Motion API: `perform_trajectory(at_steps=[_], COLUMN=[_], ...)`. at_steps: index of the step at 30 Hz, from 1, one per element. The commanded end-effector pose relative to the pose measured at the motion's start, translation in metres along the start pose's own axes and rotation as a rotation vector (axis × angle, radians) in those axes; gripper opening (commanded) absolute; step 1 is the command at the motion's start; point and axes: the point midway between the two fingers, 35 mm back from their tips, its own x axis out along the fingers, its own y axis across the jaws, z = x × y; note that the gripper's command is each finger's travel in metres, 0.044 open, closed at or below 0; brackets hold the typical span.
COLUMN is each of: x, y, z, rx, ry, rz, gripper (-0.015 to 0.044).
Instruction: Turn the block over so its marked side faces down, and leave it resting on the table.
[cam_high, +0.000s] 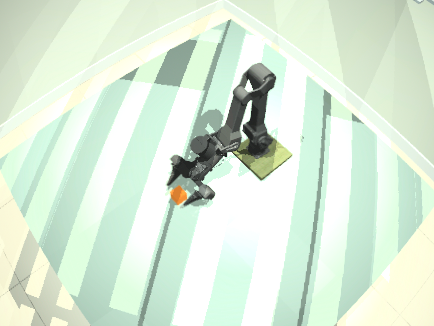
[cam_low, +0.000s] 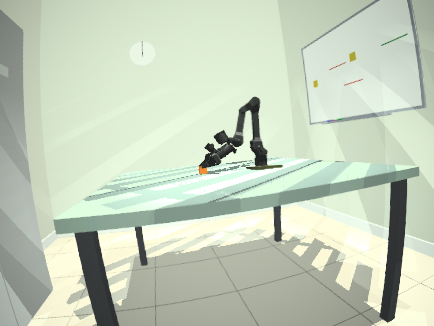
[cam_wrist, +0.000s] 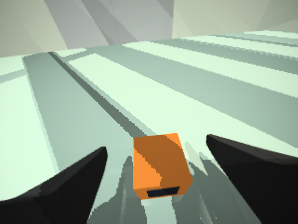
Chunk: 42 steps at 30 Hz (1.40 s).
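Note:
An orange block (cam_high: 178, 195) (cam_low: 202, 170) (cam_wrist: 160, 164) rests on the striped table. In the wrist view a dark mark shows low on the face turned toward the camera, near the table surface. My gripper (cam_high: 181, 189) (cam_wrist: 156, 145) is open. Its two dark fingers stand wide on either side of the block, with a gap on each side, and do not touch it. The arm reaches low and forward from its base.
The arm's base stands on an olive mat (cam_high: 272, 161) (cam_low: 265, 166) behind the block. The table (cam_high: 300, 250) (cam_low: 250, 195) has light and dark green stripes. A whiteboard (cam_low: 365, 65) hangs on the right wall, far from the arm.

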Motion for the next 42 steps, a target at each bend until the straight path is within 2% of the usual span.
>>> perform_trajectory(at_steps=[1,7,13,19,21,24,39,42], x=[0.000,0.001,0.007,-0.026,-0.038,-0.051,-0.051,-0.049], y=[0.000,0.000,0.000,0.000,0.000,0.000,0.000,0.000], z=[0.000,0.000,0.017,0.043,0.057,0.053,0.053,0.058], rx=[-0.004,-0.003,0.007,0.002,-0.002,-0.005,-0.005,-0.003], ry=[-0.001,0.006,0.212,0.447,0.472,0.543,0.544,0.595], rz=[0.003,0.003,0.006,0.004,-0.002,0.001,0.001,0.003], gripper=[0.0440,0.0440,0.0440,0.0440,0.0440,0.0440,0.0440,0.0440])
